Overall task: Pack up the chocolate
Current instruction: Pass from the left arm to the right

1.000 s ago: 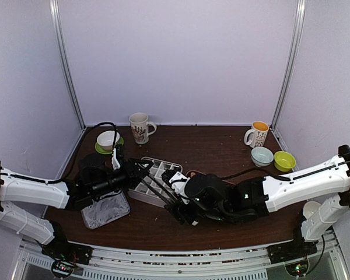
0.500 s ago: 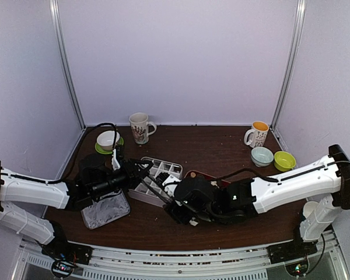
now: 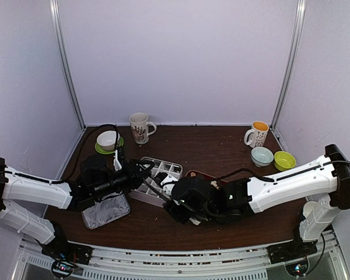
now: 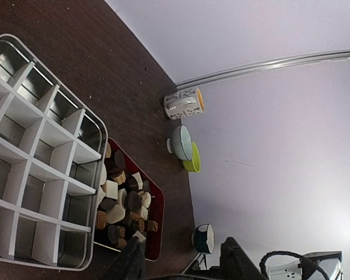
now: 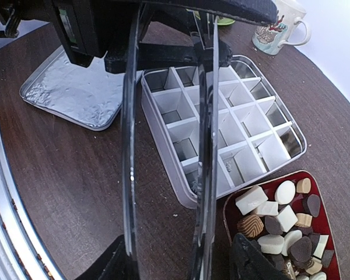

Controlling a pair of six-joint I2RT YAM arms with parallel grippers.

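Across the tabletop (image 3: 221, 146) from above, I see the left hand (image 3: 141, 169) clamped on one end of the tongs (image 3: 157, 186). Their long axis runs toward the near edge into the right hand (image 3: 172, 204), and the red tray (image 3: 192, 172) peeks out just behind that arm. From the left wrist, chocolate (image 4: 125, 204) fills the tray beside the divided tin (image 4: 41, 175), well ahead of that hand. From the right wrist, the fingers (image 5: 248, 262) are spread, straddling both tong blades without pinching. The chocolate lies just to their right, so I judge the right arm nearer.
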